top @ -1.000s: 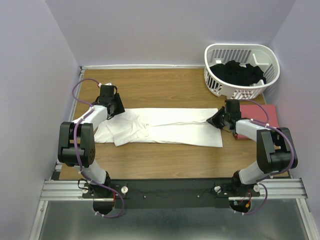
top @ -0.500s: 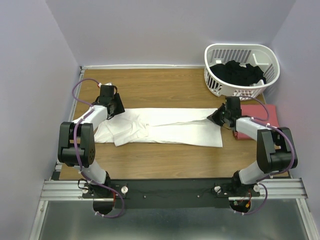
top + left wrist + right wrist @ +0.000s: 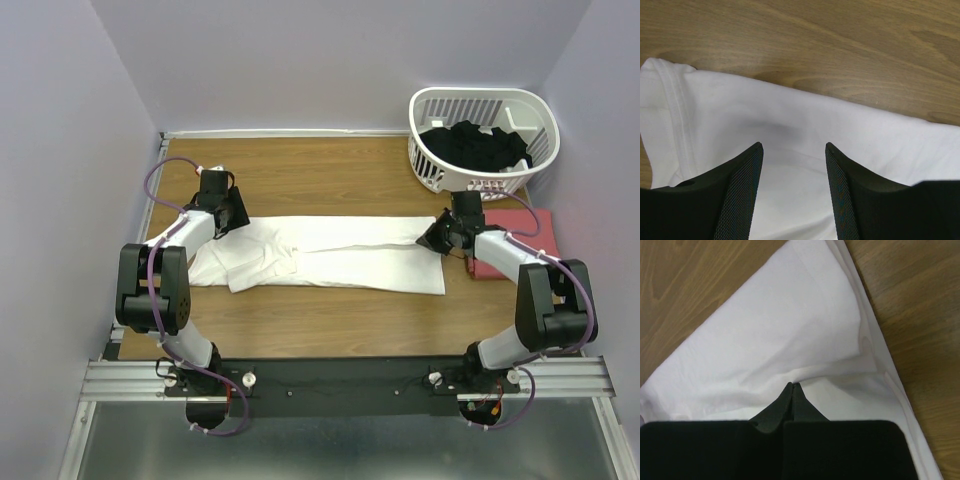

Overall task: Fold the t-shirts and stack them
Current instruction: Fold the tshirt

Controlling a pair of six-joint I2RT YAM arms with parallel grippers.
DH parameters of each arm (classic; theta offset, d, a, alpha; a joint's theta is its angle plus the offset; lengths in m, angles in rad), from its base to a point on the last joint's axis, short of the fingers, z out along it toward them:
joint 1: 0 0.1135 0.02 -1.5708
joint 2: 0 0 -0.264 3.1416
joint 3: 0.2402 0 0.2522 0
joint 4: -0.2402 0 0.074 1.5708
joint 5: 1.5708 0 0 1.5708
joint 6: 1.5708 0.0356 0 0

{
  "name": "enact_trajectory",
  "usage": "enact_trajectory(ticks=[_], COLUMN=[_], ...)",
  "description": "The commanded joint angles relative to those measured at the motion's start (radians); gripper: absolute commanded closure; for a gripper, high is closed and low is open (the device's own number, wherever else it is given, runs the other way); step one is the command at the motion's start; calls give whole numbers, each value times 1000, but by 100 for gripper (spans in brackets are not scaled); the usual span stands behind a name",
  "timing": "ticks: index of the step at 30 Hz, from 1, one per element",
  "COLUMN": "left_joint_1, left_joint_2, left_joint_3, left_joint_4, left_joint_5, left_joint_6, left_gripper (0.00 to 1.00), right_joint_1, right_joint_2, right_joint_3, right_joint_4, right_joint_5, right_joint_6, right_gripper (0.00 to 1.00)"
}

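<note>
On the frame's left, left hand [image 3: 227, 213]: fingers spread, nothing between them, poised over the left end of the white t-shirt [image 3: 340, 255].
Left wrist view: only white cloth under the gap; stitched hem runs down the left side.
Centre, white t-shirt: long flat band across the middle of the worktop [image 3: 320, 170], sides folded in, sleeve end lumpy at left.
White cloth: soft, thin, matte, shallow creases.
Worktop: brown wood grain, smooth.
Centre right, right hand [image 3: 433, 238]: pressed together, pinching the band's right end near its upper corner; cloth puckers at the fingertips [image 3: 788, 397].
Right edge, salmon-red t-shirt [image 3: 530, 222]: flat rectangle, looks folded, partly under the right arm.
Upper right, basket [image 3: 440, 172]: white slatted plastic, oval, holds dark clothes [image 3: 475, 145].
Done: lengthwise fold of white; red probably folded.
Left: cross-fold white, stack the two.
</note>
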State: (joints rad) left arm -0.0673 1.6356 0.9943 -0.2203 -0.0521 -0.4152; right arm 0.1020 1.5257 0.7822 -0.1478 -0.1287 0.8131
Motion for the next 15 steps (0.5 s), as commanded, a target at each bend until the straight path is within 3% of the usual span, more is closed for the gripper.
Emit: enact_trajectory(ticks=[1, 8, 15], left_joint_1=[-2, 0, -2], left_joint_2=[-16, -17, -11], left_joint_3=[14, 14, 13], left_joint_4=[-4, -2, -5], left_joint_5=[15, 18, 17], left_joint_6=[10, 10, 13], left_gripper=[39, 39, 39], right_joint_1=[2, 4, -1], right_joint_2=[-52, -27, -54], right_joint_3=[-14, -20, -40], right_joint_4=[-94, -116, -119], right_joint_5=[0, -12, 10], right_joint_6=[-25, -52, -72], right_gripper=[98, 92, 70])
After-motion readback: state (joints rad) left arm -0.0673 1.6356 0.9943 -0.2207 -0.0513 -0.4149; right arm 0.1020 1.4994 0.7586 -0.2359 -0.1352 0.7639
